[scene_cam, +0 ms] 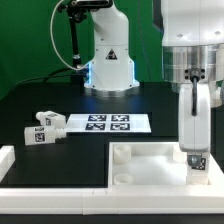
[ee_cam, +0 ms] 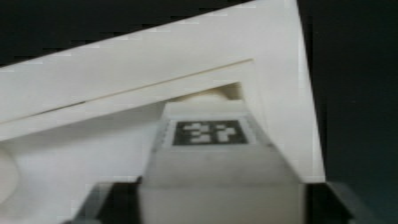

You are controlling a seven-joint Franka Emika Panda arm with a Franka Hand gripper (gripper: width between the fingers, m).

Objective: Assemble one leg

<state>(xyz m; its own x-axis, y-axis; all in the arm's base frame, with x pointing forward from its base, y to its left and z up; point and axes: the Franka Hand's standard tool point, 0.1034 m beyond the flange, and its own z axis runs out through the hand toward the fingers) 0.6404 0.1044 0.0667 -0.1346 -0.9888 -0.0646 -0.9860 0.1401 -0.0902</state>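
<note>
My gripper hangs at the exterior view's right and is shut on a white leg, held upright. The leg's lower end is at the right near corner of the large white tabletop; I cannot tell whether it touches. In the wrist view the leg shows a black-and-white tag and runs between my two dark fingers toward the tabletop's corner. Two more loose legs lie on the black table at the left.
The marker board lies flat behind the tabletop. The robot's white base stands at the back. A white raised border runs along the left and front of the work area.
</note>
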